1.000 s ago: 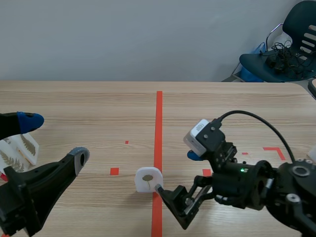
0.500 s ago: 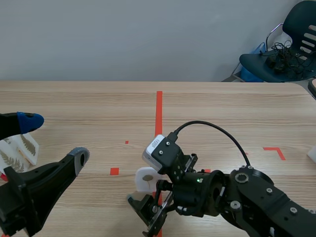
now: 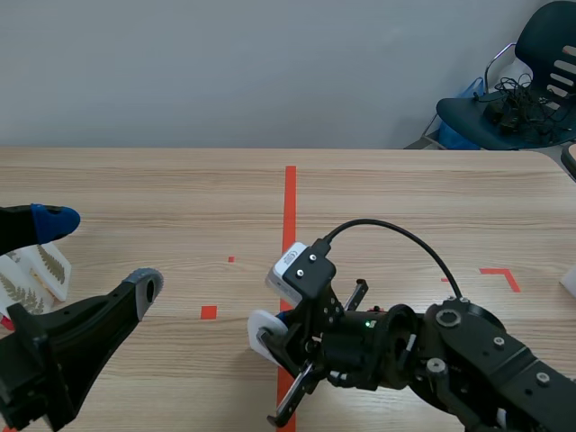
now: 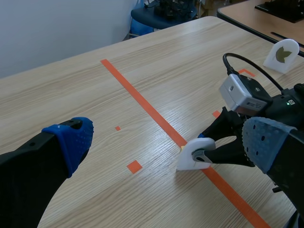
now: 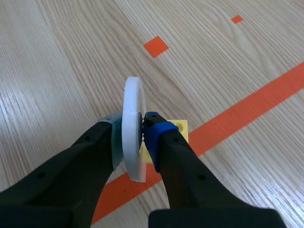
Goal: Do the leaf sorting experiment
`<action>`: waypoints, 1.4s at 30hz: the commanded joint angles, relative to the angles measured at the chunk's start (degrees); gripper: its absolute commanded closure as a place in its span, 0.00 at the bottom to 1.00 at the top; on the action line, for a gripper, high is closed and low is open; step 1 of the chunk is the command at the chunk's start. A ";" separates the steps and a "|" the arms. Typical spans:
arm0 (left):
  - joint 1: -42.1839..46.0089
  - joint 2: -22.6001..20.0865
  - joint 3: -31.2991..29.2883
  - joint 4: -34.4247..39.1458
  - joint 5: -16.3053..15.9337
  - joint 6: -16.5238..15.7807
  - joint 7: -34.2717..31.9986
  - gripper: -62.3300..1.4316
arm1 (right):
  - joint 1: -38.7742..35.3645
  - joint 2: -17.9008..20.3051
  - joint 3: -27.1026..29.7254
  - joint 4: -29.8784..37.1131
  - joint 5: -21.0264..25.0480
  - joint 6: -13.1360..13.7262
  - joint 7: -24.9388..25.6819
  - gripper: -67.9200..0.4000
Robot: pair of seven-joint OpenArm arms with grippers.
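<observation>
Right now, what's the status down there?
Left gripper open. Right gripper shut on white leaf plaque at the orange tape line. Small yellow piece beside it.

A light wooden table [image 3: 162, 180] with an orange-red tape line down its middle fills most of the room in view. Behind the table's far edge stands a plain pale grey wall [image 3: 225, 72], evenly lit. Past the table's far right corner is a dark blue chair [image 3: 540, 36] with a tangle of black cables [image 3: 515, 90] on its seat. Right of the table stands a second wooden table [image 4: 251, 12] with a dark edge.
</observation>
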 commanded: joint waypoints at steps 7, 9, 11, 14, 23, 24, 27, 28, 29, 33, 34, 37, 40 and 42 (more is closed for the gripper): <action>-0.31 0.42 -0.24 0.66 -0.35 -0.13 -1.01 0.00 | -2.69 1.18 15.28 11.72 10.88 0.02 -6.86 0.90; -0.72 0.42 -0.24 0.66 -0.35 -0.13 -0.96 0.00 | -4.13 1.27 20.06 14.45 11.58 -0.02 -8.87 0.90; -1.18 0.44 -0.24 0.66 -0.37 -0.13 -0.98 0.00 | -5.42 1.25 24.74 15.98 11.58 -0.07 -9.90 0.90; -1.99 0.42 -0.20 0.66 -0.37 -0.13 -0.72 0.00 | -7.54 1.25 31.19 16.02 11.65 -1.38 -10.14 0.90; -2.10 0.42 -0.20 0.66 -0.37 -0.15 -0.74 0.00 | -13.86 1.22 45.44 15.78 13.11 -3.52 -10.32 0.90; -2.10 0.42 -0.20 0.66 -0.37 -0.15 -0.72 0.00 | -13.99 1.22 46.60 15.74 13.11 -3.52 -10.43 0.90; -2.10 0.42 -0.20 0.66 -0.37 -0.15 -0.72 0.00 | -13.70 1.25 49.09 13.75 13.84 -4.52 -11.02 0.90; -2.10 0.42 -0.20 0.66 -0.37 -0.15 -0.72 0.00 | -13.40 1.27 49.66 12.55 14.67 -5.20 -11.26 0.90; -2.10 0.42 -0.20 0.66 -0.37 -0.15 -0.72 0.00 | -12.92 1.27 50.16 11.19 15.32 -5.20 -11.30 0.90; -2.10 0.42 -0.20 0.66 -0.37 -0.15 -0.72 0.00 | -9.73 1.29 51.17 4.83 15.32 -5.14 -11.23 0.90; -2.10 0.42 -0.20 0.66 -0.35 -0.15 -0.72 0.00 | -8.81 1.42 51.17 3.28 14.78 -5.14 -10.78 0.90; -2.10 0.42 -0.20 0.66 -0.35 -0.15 -0.70 0.00 | -6.49 2.38 51.17 -0.94 12.28 -5.16 -8.02 0.90; -2.10 0.42 -0.20 0.66 -0.35 -0.15 -0.52 0.00 | -4.63 4.48 51.19 -3.61 10.86 -5.22 -5.62 0.90; -2.10 0.42 -0.20 0.61 -0.35 -0.15 -0.55 0.00 | -3.58 6.03 51.21 -4.37 10.01 -5.22 -4.72 0.90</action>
